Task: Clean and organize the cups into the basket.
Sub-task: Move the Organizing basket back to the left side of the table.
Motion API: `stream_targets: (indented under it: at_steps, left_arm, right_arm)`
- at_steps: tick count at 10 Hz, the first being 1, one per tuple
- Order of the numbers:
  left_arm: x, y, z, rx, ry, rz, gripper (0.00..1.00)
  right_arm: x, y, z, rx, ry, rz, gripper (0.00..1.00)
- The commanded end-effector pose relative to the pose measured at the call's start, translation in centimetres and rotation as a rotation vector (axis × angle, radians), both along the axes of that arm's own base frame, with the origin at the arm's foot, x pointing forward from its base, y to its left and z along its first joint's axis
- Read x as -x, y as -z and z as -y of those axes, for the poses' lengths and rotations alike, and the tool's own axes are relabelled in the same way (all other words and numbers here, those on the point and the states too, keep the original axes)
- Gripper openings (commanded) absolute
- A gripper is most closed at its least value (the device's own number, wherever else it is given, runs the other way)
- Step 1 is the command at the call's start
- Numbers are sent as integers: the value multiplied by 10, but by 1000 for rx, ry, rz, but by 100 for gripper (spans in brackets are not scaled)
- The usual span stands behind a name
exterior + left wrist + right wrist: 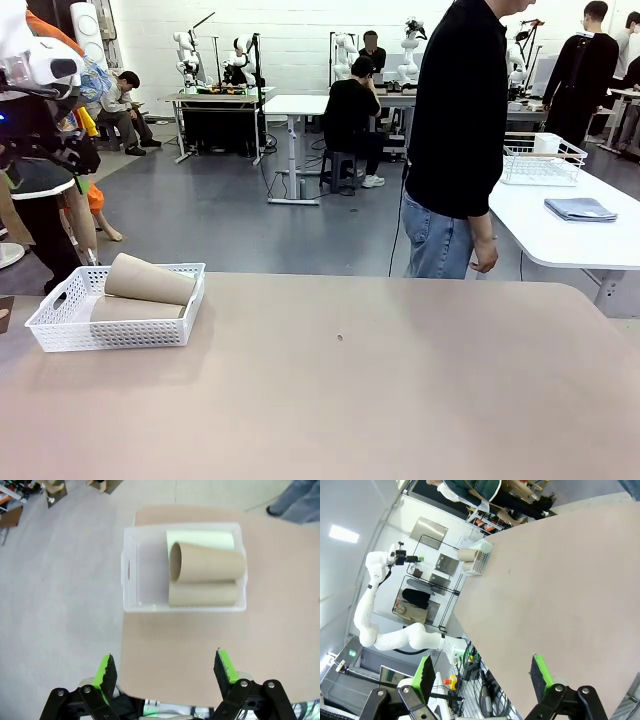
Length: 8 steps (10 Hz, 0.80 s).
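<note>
Bright even overhead lighting, soft faint shadows, sharp focus, wide-angle bending at wrist view edges

White perforated basket (pixel 60 325) sits at the table's left edge, roughly nine o'clock from the table centre in the front view. In the left wrist view, three cups lie on their sides inside it, crowded toward its three o'clock end: a pale mint-green cup (pixel 210 539) at twelve o'clock, a tan cup (pixel 202 594) at six o'clock, and a second tan cup (pixel 207 564) resting on top across both, mouth facing nine o'clock.
</note>
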<state>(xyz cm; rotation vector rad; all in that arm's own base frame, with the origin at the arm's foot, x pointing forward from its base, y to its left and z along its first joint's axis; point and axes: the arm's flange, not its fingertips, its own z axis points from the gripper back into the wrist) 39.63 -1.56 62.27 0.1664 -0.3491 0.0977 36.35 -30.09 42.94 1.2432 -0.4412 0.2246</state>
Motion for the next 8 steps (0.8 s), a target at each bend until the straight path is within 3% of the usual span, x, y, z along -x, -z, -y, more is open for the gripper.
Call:
stream_targets:
  at_steps: [1,3,8]
  left_arm:
    - [32,36,-20,9,36,-79,100]
    - [57,54,-40,58,63,-138,100]
    - [45,50,-26,17,38,-117,100]
  right_arm:
    - [0,0,0,0,-2,4,100]
    - [0,0,0,0,-2,4,100]
    - [0,0,0,0,-2,4,100]
